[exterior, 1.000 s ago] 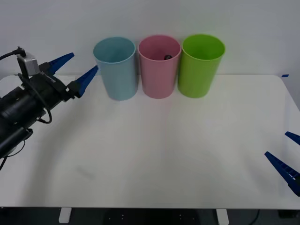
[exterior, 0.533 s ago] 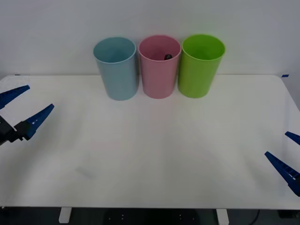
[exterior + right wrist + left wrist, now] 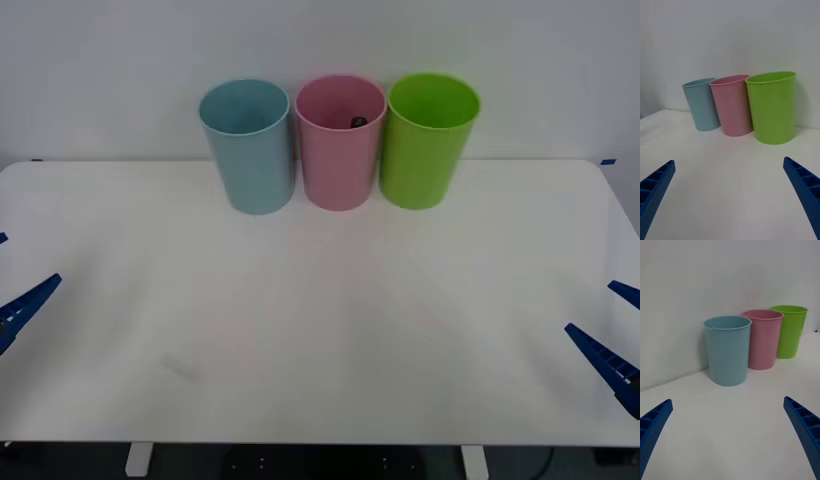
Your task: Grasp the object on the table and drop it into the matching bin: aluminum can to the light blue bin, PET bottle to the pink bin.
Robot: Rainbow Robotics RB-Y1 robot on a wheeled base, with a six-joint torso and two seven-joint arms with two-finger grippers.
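The light blue bin (image 3: 248, 145), the pink bin (image 3: 340, 140) and a lime green bin (image 3: 430, 138) stand in a row at the back of the white table (image 3: 320, 330). Inside the pink bin, just behind the near rim, shows a small dark piece that looks like the PET bottle's black cap (image 3: 357, 122); the bin wall hides everything below it. My left gripper (image 3: 32, 257) is open at the table's left edge, far from the bins. My right gripper (image 3: 589, 306) is open at the right edge. Both wrist views look at the three bins past open fingers (image 3: 655, 187) (image 3: 655, 420).
A plain white wall rises right behind the bins. A faint grey smudge (image 3: 180, 367) marks the tabletop at the front left. The bins stand close together, nearly touching.
My left arm has pulled back from beside the light blue bin to the table's left edge, fingers still open. The right arm has not moved.
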